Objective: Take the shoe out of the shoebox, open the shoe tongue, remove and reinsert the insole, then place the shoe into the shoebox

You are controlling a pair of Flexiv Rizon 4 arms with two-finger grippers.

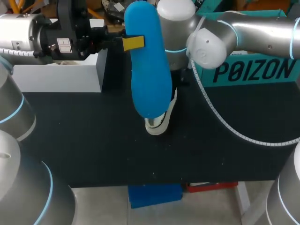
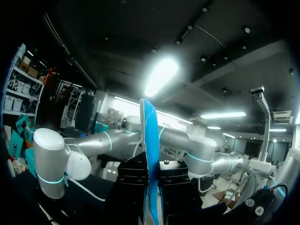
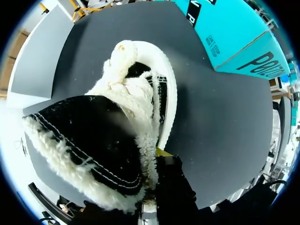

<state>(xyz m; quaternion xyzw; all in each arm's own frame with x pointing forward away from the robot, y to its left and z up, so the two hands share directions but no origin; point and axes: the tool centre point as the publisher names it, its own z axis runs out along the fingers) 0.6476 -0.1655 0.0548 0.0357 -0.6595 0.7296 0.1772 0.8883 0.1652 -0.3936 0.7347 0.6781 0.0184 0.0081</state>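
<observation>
A black worktop (image 1: 93, 140) carries a white box (image 1: 56, 77) (its end face grey) at the far-left corner.

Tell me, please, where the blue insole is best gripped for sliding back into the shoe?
Probably near the end away from the shoe, clamping the two flat faces of the insole from its long edge, as the left gripper does: it is thin and flat, and its end by the shoe is then free to go in.
</observation>
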